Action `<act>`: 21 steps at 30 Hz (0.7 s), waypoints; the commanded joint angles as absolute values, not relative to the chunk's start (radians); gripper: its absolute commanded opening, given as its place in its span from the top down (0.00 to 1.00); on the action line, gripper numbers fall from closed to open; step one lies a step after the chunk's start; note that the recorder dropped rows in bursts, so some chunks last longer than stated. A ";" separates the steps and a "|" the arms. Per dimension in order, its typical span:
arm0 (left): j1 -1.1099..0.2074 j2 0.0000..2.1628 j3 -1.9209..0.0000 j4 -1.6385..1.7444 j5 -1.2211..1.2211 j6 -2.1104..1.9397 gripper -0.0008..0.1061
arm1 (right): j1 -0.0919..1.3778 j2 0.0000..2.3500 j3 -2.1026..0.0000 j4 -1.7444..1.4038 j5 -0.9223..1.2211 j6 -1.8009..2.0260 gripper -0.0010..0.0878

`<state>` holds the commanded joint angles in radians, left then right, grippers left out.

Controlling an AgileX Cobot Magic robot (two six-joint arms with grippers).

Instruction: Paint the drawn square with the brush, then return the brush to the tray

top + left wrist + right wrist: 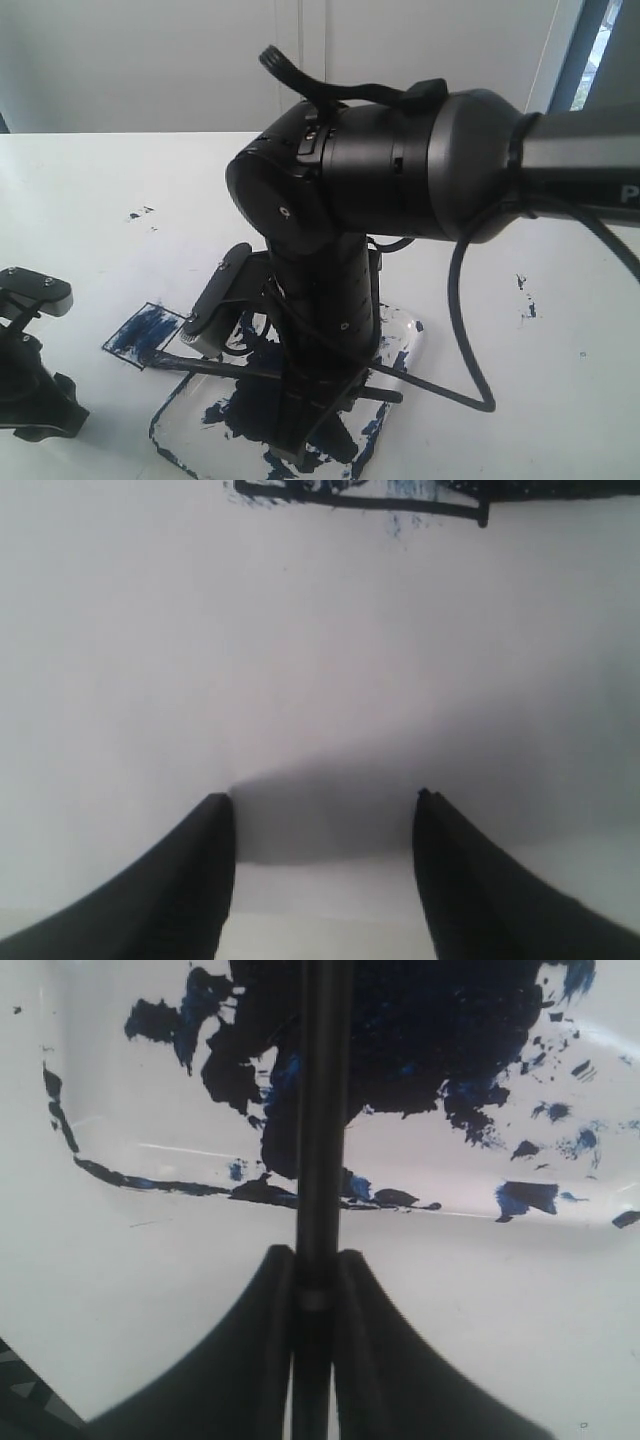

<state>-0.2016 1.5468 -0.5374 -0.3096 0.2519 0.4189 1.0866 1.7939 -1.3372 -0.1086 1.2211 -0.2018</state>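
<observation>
Brush (322, 1110) pinched in right gripper (315, 1258) over the paint-smeared tray (412, 332), lower centre — drawn square (143, 333), streaked blue, just left of it. Left gripper (325, 802) spread, empty.

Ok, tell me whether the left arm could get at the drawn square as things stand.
Probably yes. The left fingers stand open beside the drawn square, with bare white surface between; the brush, clamped in the right fingers, crowds only its edge nearest the tray.

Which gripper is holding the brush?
The right gripper, jaws clamped on the brush over the tray; the left gripper is open, empty.
</observation>
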 joint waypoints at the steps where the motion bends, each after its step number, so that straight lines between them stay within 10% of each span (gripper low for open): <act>1: -0.202 1.549 -0.537 -0.310 0.252 0.419 0.44 | 1.087 1.794 -1.337 -0.109 1.221 -0.202 0.99; 21: -0.202 1.549 -0.537 -0.310 0.277 0.419 0.44 | 1.087 1.799 -1.337 -0.317 1.221 -0.126 0.99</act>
